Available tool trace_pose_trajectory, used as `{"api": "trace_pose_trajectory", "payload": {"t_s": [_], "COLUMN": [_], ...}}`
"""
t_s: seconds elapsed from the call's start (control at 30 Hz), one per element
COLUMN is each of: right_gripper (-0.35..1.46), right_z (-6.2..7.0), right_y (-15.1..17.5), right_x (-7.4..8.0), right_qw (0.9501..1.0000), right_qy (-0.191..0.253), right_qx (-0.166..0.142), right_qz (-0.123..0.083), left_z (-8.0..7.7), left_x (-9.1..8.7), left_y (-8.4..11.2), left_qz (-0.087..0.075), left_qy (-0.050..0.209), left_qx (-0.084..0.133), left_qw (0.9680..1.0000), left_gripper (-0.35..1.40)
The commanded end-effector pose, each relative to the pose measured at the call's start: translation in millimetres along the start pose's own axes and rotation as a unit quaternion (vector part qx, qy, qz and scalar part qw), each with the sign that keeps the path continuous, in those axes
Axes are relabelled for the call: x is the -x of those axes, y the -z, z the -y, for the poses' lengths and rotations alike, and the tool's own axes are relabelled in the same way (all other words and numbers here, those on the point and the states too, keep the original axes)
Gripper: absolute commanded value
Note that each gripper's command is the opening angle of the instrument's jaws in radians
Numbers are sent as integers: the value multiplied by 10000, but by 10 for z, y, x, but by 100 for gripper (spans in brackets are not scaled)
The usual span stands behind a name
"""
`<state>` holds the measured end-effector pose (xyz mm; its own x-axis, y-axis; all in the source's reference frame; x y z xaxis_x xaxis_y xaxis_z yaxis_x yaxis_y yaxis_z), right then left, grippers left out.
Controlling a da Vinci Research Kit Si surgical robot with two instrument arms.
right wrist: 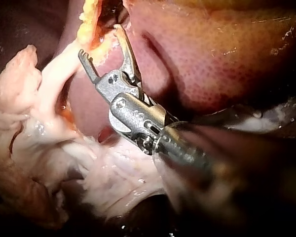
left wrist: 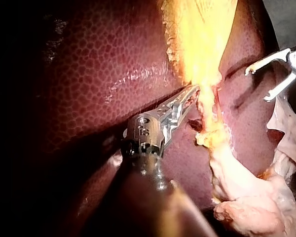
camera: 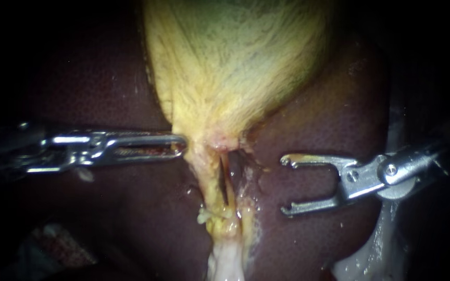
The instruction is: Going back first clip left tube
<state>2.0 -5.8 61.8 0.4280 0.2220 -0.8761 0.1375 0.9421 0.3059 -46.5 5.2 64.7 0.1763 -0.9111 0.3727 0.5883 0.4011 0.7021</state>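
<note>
The dark liver [camera: 105, 93] fills the frame. The yellow gallbladder [camera: 230, 62] tapers from top centre to mid-frame. At mid-right, the right instrument [camera: 283, 185] holds its jaws spread wide and empty, apart from the tubes. At mid-left, the left instrument [camera: 182, 145] has its jaws closed together, tip touching the gallbladder's neck. The left tube [camera: 210, 182] runs down just below centre.

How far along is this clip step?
Done: the first clip; it shows pale across the left tube. In hand: right instrument, jaws open and empty, stands apart from the left tube; left instrument rests at the gallbladder neck. Left: backing the right instrument away from that tube.
</note>
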Motion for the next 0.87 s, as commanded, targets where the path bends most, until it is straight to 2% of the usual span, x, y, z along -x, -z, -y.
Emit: {"api": "trace_pose_trajectory", "payload": {"t_s": [0.03, 0.2, 0.43, 0.87], "right_gripper": [60, 60, 60, 60], "right_z": [0, 1, 1, 2], "right_y": [0, 1, 3, 5], "right_x": [0, 0, 1, 1], "right_qw": [10000, 10000, 10000, 10000], "right_qy": [1, 33, 64, 66], "right_qx": [-2, -6, -10, -14], "right_qz": [1, 0, 0, -1], "left_z": [0, 4, 10, 10], "left_x": [-2, -5, -6, -7], "left_y": [-6, -16, -16, -17], "left_qz": [-48, -93, -103, -104], "left_qy": [-11, -25, -28, -30], "left_qx": [-12, -46, -69, -70], "left_qw": [10000, 9999, 9999, 9999], "left_gripper": [-30, -30, -30, -30]}}
